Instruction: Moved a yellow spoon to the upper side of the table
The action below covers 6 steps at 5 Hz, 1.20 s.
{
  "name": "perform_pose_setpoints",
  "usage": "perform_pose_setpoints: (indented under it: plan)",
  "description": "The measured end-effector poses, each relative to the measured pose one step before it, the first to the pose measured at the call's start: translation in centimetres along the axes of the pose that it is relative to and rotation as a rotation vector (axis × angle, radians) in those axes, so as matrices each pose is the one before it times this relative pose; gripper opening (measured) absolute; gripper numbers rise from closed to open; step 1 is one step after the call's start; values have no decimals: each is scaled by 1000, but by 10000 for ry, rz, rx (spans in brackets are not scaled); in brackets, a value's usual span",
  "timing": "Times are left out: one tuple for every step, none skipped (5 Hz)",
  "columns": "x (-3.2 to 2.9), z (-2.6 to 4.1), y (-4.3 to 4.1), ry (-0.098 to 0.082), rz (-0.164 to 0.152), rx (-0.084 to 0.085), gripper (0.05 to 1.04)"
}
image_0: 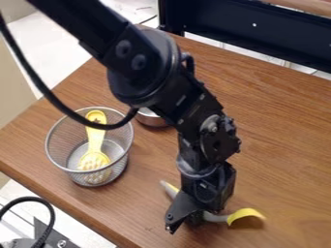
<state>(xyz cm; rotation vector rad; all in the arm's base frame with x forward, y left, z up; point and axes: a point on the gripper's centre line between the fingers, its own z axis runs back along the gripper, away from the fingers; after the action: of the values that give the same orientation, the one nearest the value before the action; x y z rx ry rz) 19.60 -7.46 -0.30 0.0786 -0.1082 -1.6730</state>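
The gripper [186, 219] hangs low over the table's near part, at the lower middle of the camera view, across the middle of a spoon. This spoon has a yellow head [244, 214] and a grey handle [213, 217]. Its head shows to the right of the gripper, close above the wooden table [284, 145], and the handle's end comes out at the upper left. The gripper hides the middle of the handle, so I cannot tell whether it is held.
To the left stands a round wire mesh basket [55, 154] with a yellow slotted utensil [96, 138] leaning inside. A metal bowl [153, 119] sits behind the arm, partly hidden. A dark metal frame [259, 30] runs along the table's far edge.
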Motion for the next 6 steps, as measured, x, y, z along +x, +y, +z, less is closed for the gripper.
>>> perform_pose_setpoints:
  plan:
    - [733, 471, 553, 32, 639, -129, 233]
    - [1339, 1160, 1684, -307, 817, 114, 233]
    - [1422, 2148, 1625, -577, 1451, 292, 233]
    - [237, 1025, 1192, 205, 1913, 125, 233]
    - [-399, 555, 1736, 141, 1953, 556, 233]
    - [-973, 197, 644, 199, 685, -32, 233]
